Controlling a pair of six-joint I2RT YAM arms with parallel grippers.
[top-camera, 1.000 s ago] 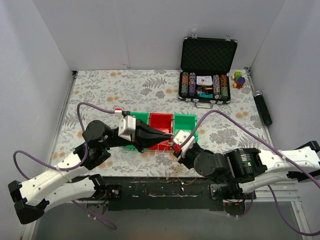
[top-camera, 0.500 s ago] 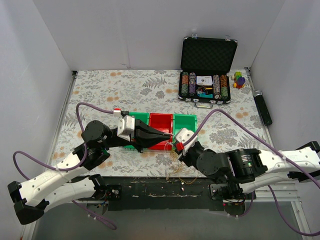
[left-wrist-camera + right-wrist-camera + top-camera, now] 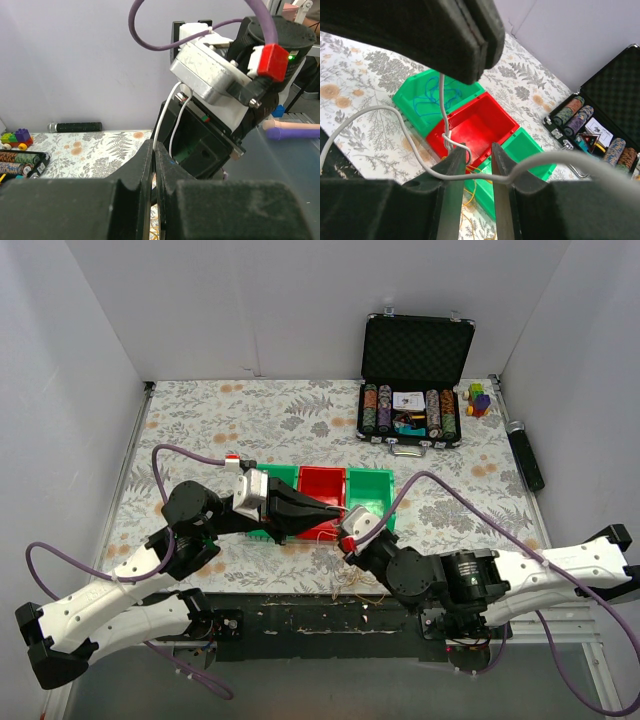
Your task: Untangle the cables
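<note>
My left gripper (image 3: 337,511) is shut on a thin white cable (image 3: 161,120) and holds it above the red bin; its jaws (image 3: 154,146) pinch the cable at the tips. In the right wrist view the same cable (image 3: 441,97) hangs from the left gripper, makes a small knot (image 3: 448,142), and crosses between my right fingers. My right gripper (image 3: 475,155) is open around it, just below the left one (image 3: 346,537). A yellow cable (image 3: 471,176) trails under the knot to the table's near edge (image 3: 352,587). A teal-blue cable (image 3: 427,102) lies in the left green bin.
Three bins stand in a row: green (image 3: 283,478), red (image 3: 322,486), green (image 3: 371,485). An open black case of poker chips (image 3: 410,410) is at the back right, with toy bricks (image 3: 478,399) and a black tool (image 3: 525,455) beside it.
The right arm has shifted left and its wrist has moved closer under the left gripper. The left gripper has stayed almost still, shut on the white cable.
</note>
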